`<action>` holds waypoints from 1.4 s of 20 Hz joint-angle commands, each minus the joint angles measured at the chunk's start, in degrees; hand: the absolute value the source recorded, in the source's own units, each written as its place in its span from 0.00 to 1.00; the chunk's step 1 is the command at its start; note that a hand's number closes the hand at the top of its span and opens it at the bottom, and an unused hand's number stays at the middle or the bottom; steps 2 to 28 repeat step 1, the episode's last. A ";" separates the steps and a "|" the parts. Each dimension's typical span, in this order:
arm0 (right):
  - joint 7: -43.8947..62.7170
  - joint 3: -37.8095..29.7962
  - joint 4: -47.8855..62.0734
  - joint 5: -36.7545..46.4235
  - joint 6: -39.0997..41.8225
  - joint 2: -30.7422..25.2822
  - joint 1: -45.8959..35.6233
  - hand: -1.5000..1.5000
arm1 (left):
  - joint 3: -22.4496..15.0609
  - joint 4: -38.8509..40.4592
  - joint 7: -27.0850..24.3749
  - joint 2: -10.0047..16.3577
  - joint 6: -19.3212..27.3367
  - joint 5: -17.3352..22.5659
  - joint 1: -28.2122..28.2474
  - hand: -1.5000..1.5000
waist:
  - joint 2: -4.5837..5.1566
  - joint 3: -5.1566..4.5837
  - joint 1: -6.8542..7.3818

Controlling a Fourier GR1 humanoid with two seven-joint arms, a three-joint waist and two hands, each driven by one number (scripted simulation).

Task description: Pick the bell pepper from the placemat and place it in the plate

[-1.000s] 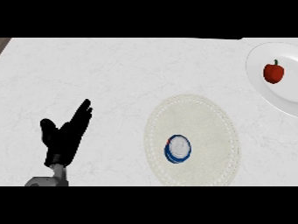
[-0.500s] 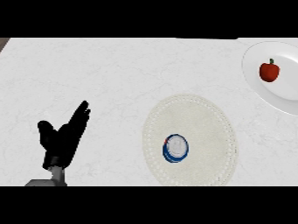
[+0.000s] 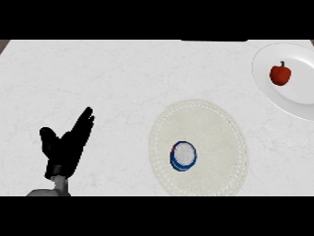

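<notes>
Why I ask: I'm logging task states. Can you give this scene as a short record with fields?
surface: white marbled counter
bell pepper: red, lying in the plate
plate: white, upper right, cut off by the view's edge
placemat: pale, round, centre; no pepper on it
round thing: blue and white, on the placemat; kind unclear
left hand: open, fingers up, resting at lower left, holding nothing
right hand: not in view
task state: pepper already in the plate
</notes>
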 commanded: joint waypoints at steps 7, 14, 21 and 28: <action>-7.39 0.23 0.91 -0.03 6.11 0.18 1.69 0.00 | -1.25 -0.30 2.28 -0.58 -0.15 0.03 2.21 0.50 | 0.14 -0.24 0.56; -7.39 0.23 0.91 -0.03 6.11 0.18 1.69 0.00 | -1.25 -0.30 2.28 -0.58 -0.15 0.03 2.21 0.50 | 0.14 -0.24 0.56; -7.39 0.23 0.91 -0.03 6.11 0.18 1.69 0.00 | -1.25 -0.30 2.28 -0.58 -0.15 0.03 2.21 0.50 | 0.14 -0.24 0.56; -7.39 0.23 0.91 -0.03 6.11 0.18 1.69 0.00 | -1.25 -0.30 2.28 -0.58 -0.15 0.03 2.21 0.50 | 0.14 -0.24 0.56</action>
